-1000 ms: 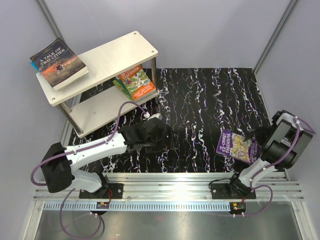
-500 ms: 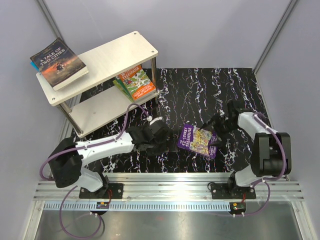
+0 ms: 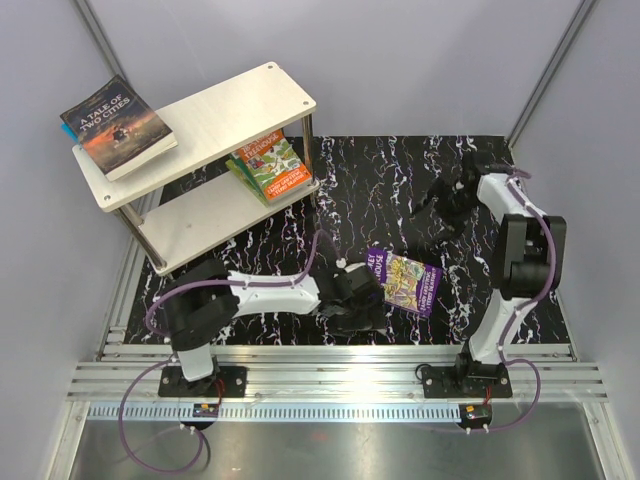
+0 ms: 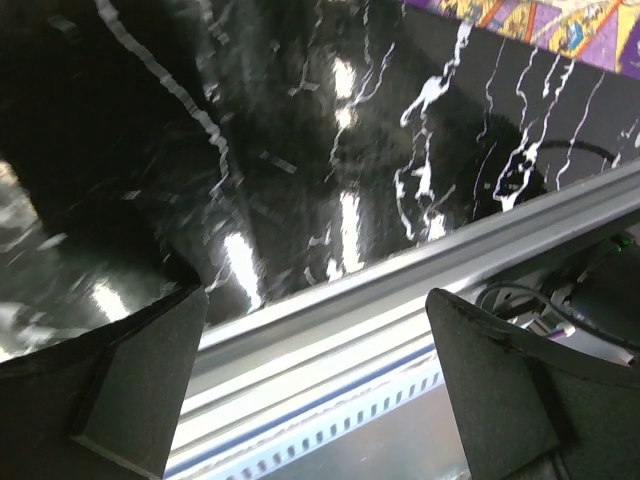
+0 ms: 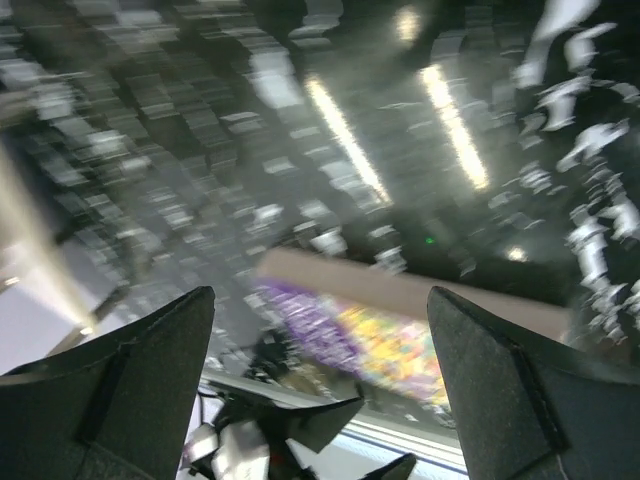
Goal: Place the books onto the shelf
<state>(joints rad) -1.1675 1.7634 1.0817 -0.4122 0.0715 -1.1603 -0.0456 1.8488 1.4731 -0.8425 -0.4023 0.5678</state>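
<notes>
Top external: purple book [image 3: 404, 282] flat, long axis left-right, title toward spread left hand [image 3: 358, 308]; right hand [image 3: 438, 198] spread.

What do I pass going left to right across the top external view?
The dark book on top of the shelf → green and orange books on its lower board → left tool → purple book → right tool.
</notes>
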